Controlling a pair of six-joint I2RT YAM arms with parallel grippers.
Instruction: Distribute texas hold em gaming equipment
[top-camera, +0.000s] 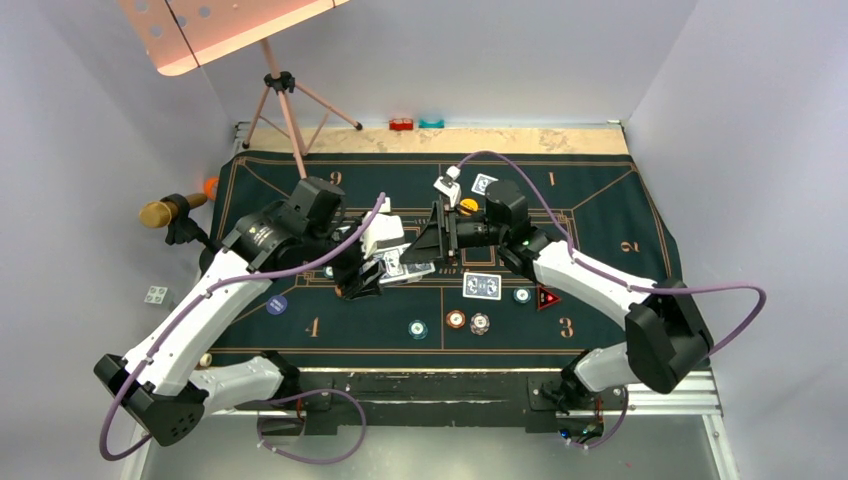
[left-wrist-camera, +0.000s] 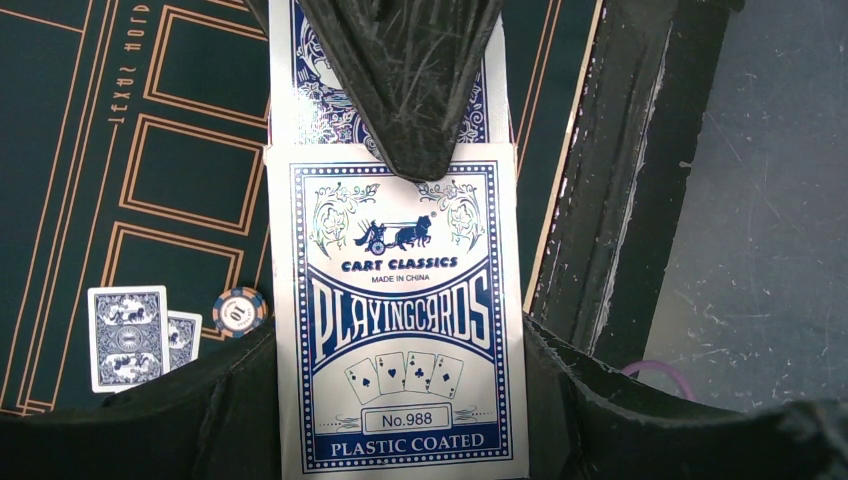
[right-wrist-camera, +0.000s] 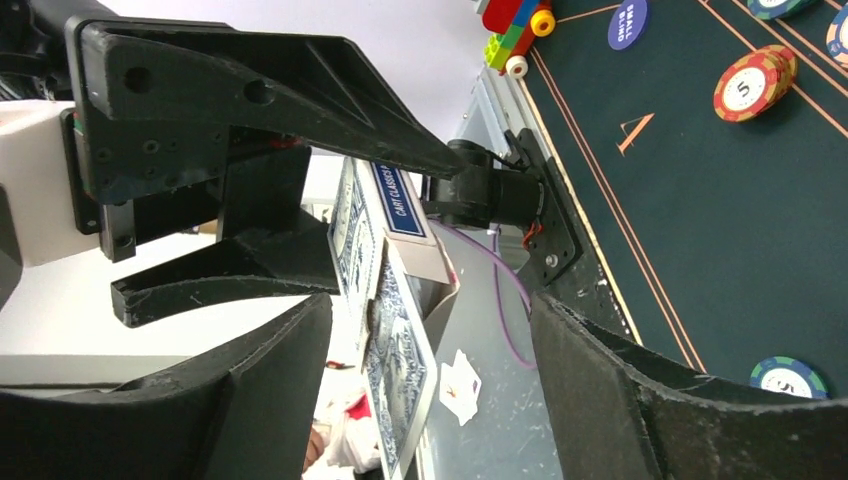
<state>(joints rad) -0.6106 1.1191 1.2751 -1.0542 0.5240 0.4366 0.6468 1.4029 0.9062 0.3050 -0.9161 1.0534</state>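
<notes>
- Fingers (right-wrist-camera: 280, 390) of the right gripper (right-wrist-camera: 430, 320) are spread apart, with nothing clamped; the left gripper (left-wrist-camera: 400, 430) is closed on the card box (left-wrist-camera: 400, 300) by its long sides.
- Cards (right-wrist-camera: 395, 400) protrude from the box mouth, lengthwise toward the right gripper and between its fingers; the right arm is nearer.
- A pull along that axis is judged the coming move.
- The box is held above the green mat (top-camera: 600, 330), mid-table; the card backs are blue-and-white patterned.

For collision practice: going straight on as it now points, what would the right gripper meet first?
Probably the playing cards poking from the card box in the left gripper; depth is unclear.
</notes>
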